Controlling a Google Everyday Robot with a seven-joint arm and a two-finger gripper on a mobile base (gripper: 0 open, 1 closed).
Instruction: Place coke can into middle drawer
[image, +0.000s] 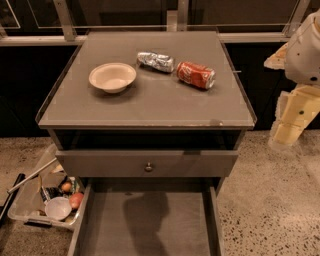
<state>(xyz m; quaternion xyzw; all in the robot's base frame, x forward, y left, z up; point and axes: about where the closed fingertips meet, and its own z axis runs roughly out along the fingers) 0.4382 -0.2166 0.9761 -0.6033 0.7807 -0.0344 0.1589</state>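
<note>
coke can (195, 75) lies sideways, ungrasped, up-left of the gripper (291, 122), whose opening i cannot tell; middle drawer (190, 225), down-left, stands pulled out to receive it.

Countertop (150, 102), bowl (112, 76), can (155, 61), coke can (195, 75), hand (286, 134) beside

Coke can (195, 74) atop cabinet (160, 102), tool (286, 134) at right

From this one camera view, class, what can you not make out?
- Gripper, right of the cabinet: its arm is cut by the right edge.
- Middle drawer: front cut by the bottom edge.
- Floor bin: partly hidden behind the drawer, contents too small.
- Coke can: lettering too small.
</note>
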